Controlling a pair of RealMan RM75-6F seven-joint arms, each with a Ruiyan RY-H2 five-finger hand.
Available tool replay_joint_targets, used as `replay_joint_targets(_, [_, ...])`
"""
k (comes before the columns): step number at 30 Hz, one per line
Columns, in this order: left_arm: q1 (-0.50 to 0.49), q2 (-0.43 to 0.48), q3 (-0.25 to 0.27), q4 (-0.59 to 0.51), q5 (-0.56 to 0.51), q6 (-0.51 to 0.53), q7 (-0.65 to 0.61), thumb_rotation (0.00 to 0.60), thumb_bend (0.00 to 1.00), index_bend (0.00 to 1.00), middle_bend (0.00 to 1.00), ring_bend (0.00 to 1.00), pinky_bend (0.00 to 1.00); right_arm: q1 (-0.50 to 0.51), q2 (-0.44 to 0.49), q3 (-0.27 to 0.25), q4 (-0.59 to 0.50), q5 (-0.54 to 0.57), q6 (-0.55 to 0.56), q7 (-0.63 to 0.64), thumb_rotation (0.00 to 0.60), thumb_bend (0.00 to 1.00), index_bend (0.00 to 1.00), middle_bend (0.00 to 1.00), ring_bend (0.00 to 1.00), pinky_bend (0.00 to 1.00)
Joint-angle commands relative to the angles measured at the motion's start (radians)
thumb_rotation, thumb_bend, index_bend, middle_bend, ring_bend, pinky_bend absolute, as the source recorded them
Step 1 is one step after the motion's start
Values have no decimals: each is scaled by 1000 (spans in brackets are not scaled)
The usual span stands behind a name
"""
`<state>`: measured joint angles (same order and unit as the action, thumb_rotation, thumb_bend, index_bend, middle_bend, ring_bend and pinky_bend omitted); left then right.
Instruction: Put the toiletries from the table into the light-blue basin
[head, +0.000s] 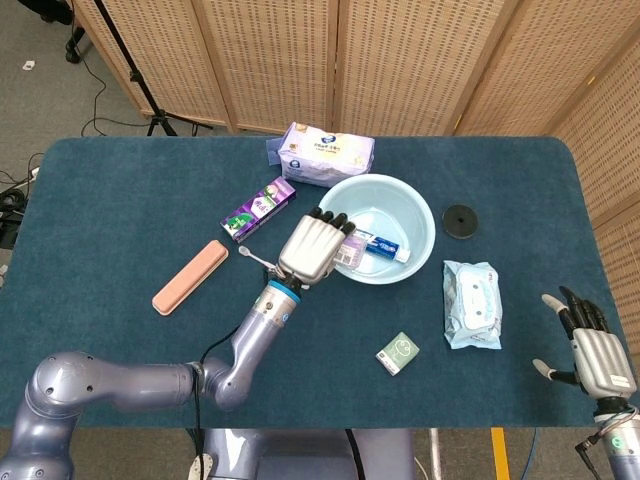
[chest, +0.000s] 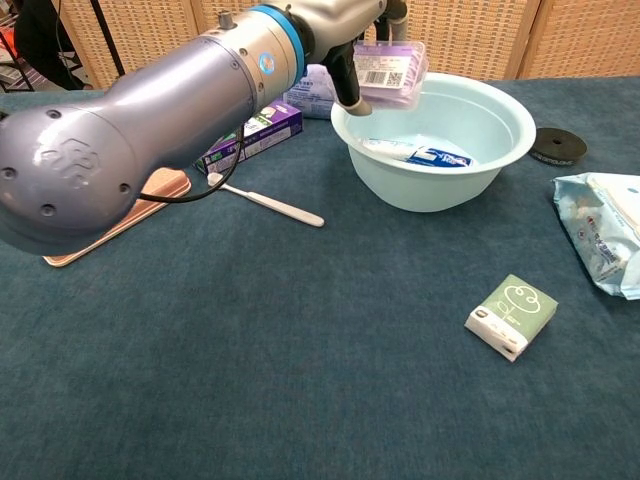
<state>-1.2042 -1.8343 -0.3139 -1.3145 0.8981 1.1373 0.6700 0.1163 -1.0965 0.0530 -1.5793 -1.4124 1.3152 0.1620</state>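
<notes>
One item in transit: a small purple soap box (chest: 391, 73) with a barcode label, grasped in the left hand (head: 312, 247) and held in the air above the near-left rim of the light-blue basin (chest: 500, 160).
Left hand grasp: fingers (chest: 345, 92) wrap down around the box; in the head view the back of the hand hides only part of the box, and the fingertips overlap the basin's left edge.
Basin contents: a toothpaste tube (chest: 415, 153) lies flat on the bottom.
Basin position: toward the far middle of the dark teal table (chest: 300, 400).
Right hand: the right hand (head: 590, 345) sits at the table's near right corner, well apart from everything, fingers spread and grasping nothing.
Toiletries on the cloth, left of basin: a white toothbrush (chest: 268, 200) lying flat; a purple toothpaste carton (head: 259, 208) beyond it; a pink oblong case (head: 190, 277) further left.
Toiletries behind basin: a white and purple tissue pack (head: 326, 153), just beside the far rim.
Toiletries right of basin: a pale blue pack of wet wipes (head: 471, 303) lying flat.
Toiletries in front of basin: a small green box (chest: 511, 316), on its own near the table's front.
Other: a black round disc (head: 459, 220) lies right of the basin.
</notes>
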Motion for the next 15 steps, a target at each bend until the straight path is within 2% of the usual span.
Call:
replay_joint_targets(1, [-45, -90, -36, 183, 28, -46, -49, 600, 353, 751, 387, 379, 345, 0, 3, 2, 4, 6, -5, 10, 600, 208, 124, 0, 0, 0])
replay_joint_targets(6, [-125, -208, -82, 463, 57, -123, -135, 600, 353, 751, 388, 380, 345, 1, 5, 11, 21, 31, -19, 37, 600, 208, 123, 0, 0, 0])
replay_joint_targets(15, [-208, -337, -109, 711, 96, -235, -248, 600, 340, 751, 371, 379, 345, 1, 6, 20, 39, 53, -33, 61, 600, 208, 123, 0, 0, 0])
